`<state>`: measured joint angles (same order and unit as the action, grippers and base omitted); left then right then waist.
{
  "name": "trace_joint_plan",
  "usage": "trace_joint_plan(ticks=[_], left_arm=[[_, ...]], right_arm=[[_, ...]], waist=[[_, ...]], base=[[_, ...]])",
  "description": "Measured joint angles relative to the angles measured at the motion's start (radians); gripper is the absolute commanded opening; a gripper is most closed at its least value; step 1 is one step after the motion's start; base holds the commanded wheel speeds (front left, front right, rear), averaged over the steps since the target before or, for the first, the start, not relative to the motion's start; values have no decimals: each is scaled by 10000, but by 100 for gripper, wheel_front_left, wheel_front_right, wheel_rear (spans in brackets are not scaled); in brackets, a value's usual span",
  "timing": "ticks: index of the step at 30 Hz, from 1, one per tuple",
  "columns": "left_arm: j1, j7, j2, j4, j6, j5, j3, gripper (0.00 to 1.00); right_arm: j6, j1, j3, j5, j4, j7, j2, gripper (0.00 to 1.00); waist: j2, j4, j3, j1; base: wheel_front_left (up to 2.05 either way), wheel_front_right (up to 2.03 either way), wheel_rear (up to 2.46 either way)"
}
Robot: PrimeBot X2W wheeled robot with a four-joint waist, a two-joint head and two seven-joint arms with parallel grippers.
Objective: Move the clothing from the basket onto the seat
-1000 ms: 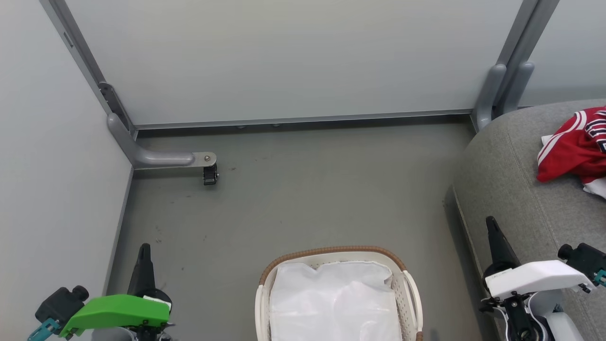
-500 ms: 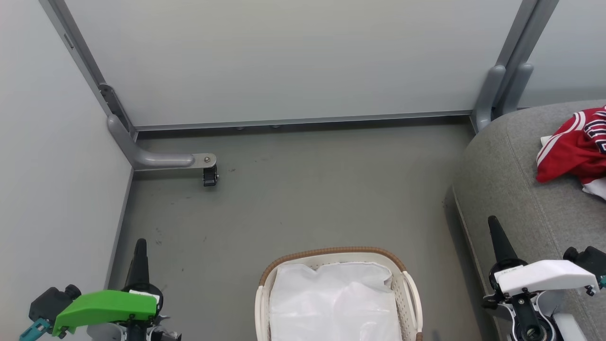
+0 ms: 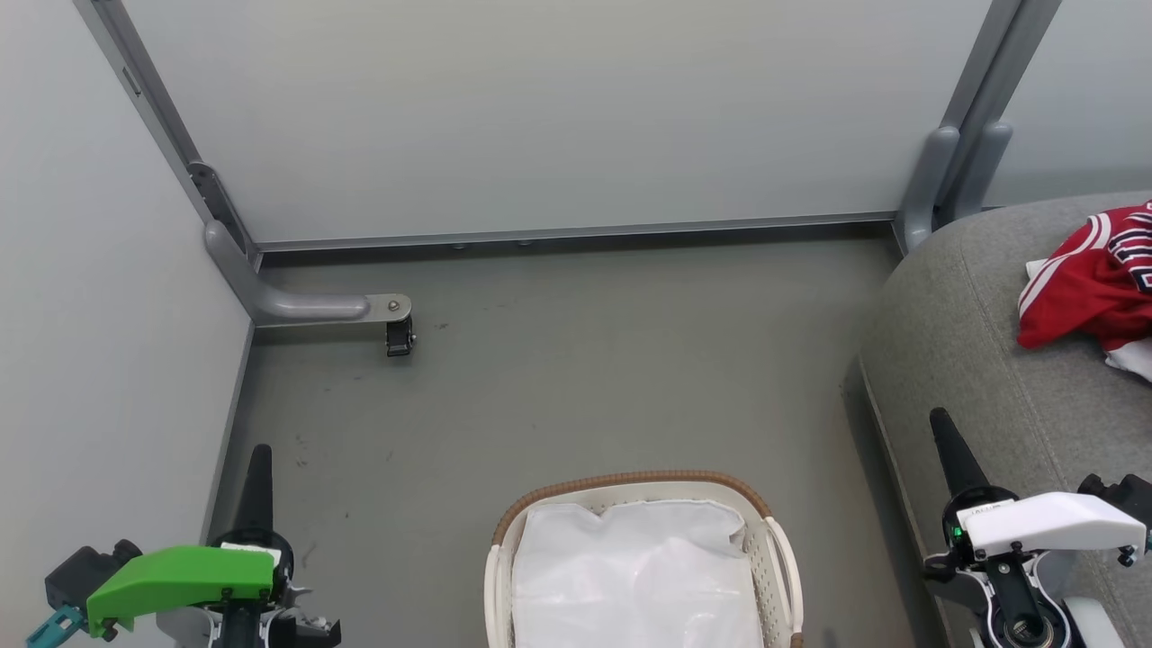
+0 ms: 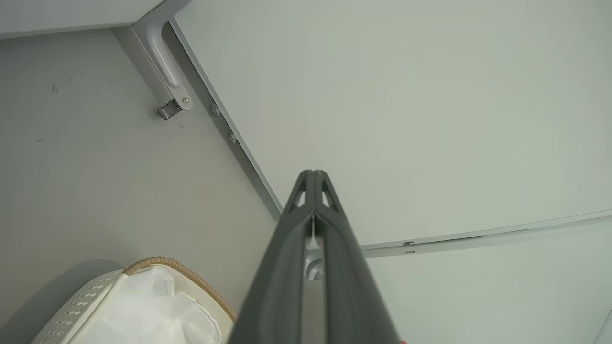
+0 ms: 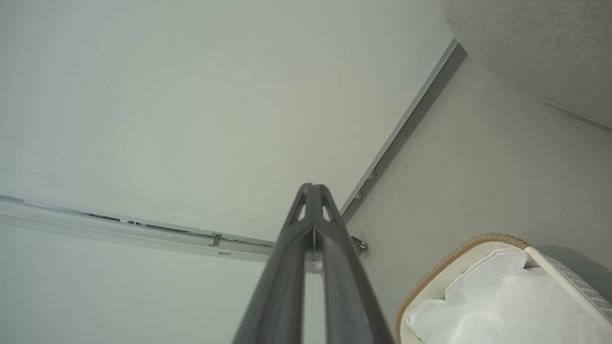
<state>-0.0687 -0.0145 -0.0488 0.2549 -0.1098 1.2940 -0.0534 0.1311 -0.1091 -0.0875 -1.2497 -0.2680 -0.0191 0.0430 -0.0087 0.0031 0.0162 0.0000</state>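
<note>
Both closed and empty: left gripper (image 3: 260,459), right gripper (image 3: 945,430). Red clothing (image 3: 1084,288) already heaped on seat (image 3: 972,360) — basket (image 3: 630,478) down to white liner (image 3: 630,576). Likely soft, light, limp — best pinched at a raised fold.

The grey floor (image 3: 585,360) carries the cream basket (image 3: 630,474), well apart from its far wall edge, and the grey seat (image 3: 972,378) (along the floor's right edge) bears crumpled red clothing (image 3: 1080,292).
</note>
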Motion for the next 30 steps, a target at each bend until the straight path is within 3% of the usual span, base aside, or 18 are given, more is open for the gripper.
trace_joint_plan(ticks=[30], left_arm=[[-238,-665,-4,-58,-132,2132,-387,0]], right_arm=[[0,-2,-174,-2428,146,-656,27,0]], waist=[[0,-20,-83,0]], base=[[0,0,0]])
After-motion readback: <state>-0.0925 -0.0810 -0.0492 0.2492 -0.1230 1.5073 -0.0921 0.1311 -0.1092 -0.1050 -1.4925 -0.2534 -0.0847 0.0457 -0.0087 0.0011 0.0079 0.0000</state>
